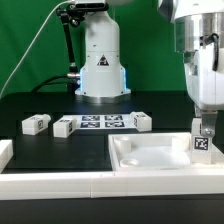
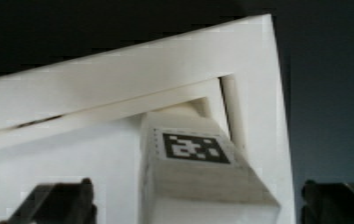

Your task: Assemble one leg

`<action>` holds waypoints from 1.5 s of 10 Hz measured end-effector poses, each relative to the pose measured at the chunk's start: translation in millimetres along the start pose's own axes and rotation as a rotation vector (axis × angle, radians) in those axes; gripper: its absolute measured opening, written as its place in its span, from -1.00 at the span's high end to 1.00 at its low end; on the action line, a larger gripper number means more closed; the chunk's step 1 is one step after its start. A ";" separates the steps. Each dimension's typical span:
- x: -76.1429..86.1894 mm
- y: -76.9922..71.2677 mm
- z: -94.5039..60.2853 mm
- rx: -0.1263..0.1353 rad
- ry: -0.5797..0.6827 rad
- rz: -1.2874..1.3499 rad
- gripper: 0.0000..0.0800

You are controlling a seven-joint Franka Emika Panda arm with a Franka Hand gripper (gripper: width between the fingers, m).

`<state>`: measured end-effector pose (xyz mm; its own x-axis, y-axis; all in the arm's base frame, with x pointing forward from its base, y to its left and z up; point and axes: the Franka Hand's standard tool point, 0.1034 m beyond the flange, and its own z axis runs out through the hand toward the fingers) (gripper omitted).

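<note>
A leg [image 1: 202, 143], a small white block with a black-and-white tag, stands upright in the corner of the large white tray [image 1: 150, 158] on the exterior view's right. My gripper [image 1: 204, 127] hangs right over it. In the wrist view the leg [image 2: 195, 150] sits between my two dark fingertips [image 2: 60, 201], with a gap showing on each side, so the gripper [image 2: 195, 206] is open around the leg and not touching it. The tray's raised rim [image 2: 138, 70] runs behind the leg.
Three more loose legs [image 1: 36, 124] [image 1: 65, 127] [image 1: 141, 121] lie by the marker board [image 1: 100, 122] at the middle. The robot base [image 1: 102, 70] stands behind. A white block [image 1: 4, 152] sits at the left edge, and a white rail [image 1: 60, 184] runs along the front.
</note>
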<state>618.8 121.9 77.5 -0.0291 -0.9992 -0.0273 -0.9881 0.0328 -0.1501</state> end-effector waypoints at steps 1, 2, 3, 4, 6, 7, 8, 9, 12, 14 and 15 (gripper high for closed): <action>-0.1 -1.2 -0.5 0.006 0.001 -0.104 -0.56; -0.8 -1.4 -0.5 0.008 0.001 -0.217 -0.61; -2.2 -1.4 -0.5 0.010 0.000 -0.304 -0.61; -2.4 -1.5 -0.5 0.011 0.003 -0.439 -0.62; -4.3 -1.1 -0.2 0.011 0.006 -0.702 -0.62; -5.7 -1.5 -0.4 0.012 0.016 -0.840 -0.62; -8.0 -1.9 -0.4 0.015 0.028 -0.948 -0.62; -8.6 -1.5 0.3 0.017 0.042 -1.066 -0.62; 0.5 0.8 3.5 0.009 0.062 -1.354 -0.62; 4.2 0.0 3.5 0.007 0.063 -1.386 -0.62; 4.7 -0.2 3.5 0.007 0.063 -1.385 -0.36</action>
<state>619.3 117.3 73.9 0.9576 -0.2163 0.1905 -0.2160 -0.9761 -0.0227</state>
